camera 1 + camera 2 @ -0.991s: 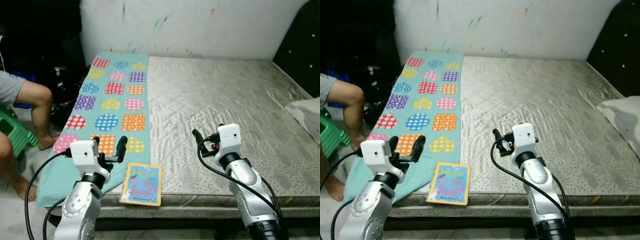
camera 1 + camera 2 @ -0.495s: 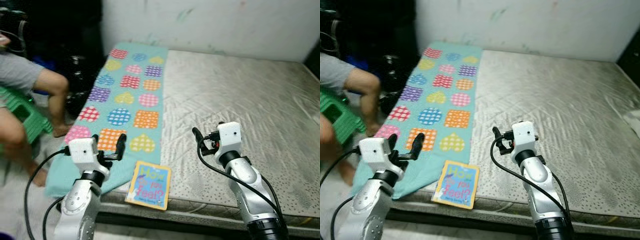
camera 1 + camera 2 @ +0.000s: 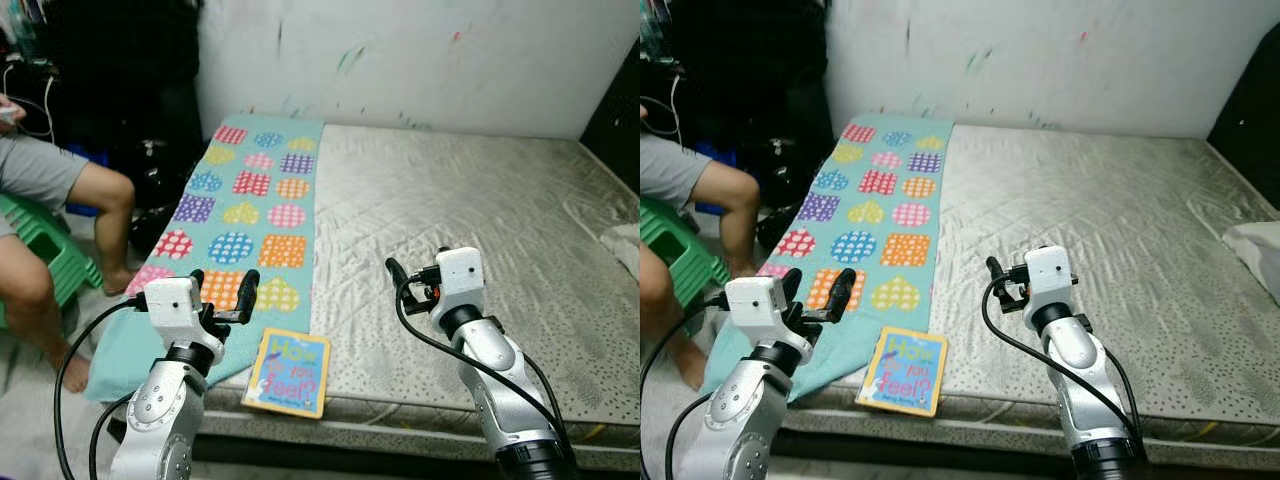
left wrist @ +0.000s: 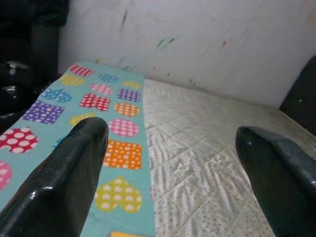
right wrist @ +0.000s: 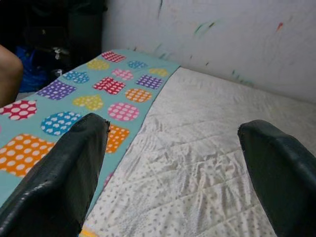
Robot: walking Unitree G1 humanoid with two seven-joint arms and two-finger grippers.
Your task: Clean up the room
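Book [image 3: 287,372] lay flat at bed's [image 3: 470,200] near edge, beside patterned blanket [image 3: 243,210], long axis running away from robot. Left end effector [image 3: 222,297] hovered just beside it, nearer than right end effector [image 3: 402,276]. Both released, empty.

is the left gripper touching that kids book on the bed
Apart. In the left eye view the left gripper is raised above the teal blanket; the book lies nearer the bed edge, with blanket visible between them.
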